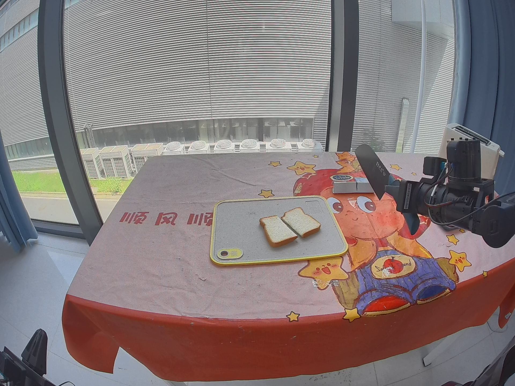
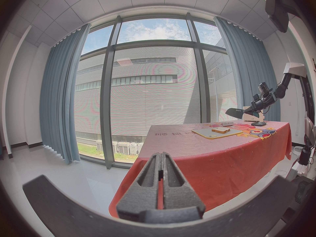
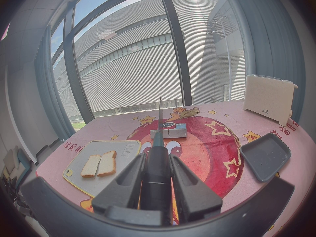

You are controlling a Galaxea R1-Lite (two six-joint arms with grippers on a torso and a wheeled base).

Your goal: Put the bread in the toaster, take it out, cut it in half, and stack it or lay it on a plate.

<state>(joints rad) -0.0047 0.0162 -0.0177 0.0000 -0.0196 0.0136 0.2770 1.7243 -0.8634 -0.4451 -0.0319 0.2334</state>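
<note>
Now the bread point(image 1: 289, 226) lies in two touching halves on the cutting board point(image 1: 236, 229) at frame centre. At right, the right gripper point(image 1: 405, 197) has its fingers clamped on the knife point(image 1: 372, 168). The left gripper point(image 2: 160, 165) has its fingers together. Swung carelessly, the knife could scatter the bread.

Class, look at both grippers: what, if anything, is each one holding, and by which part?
The right gripper holds the knife by its handle, fingers closed on either side. The left gripper is shut and holds nothing.
</note>
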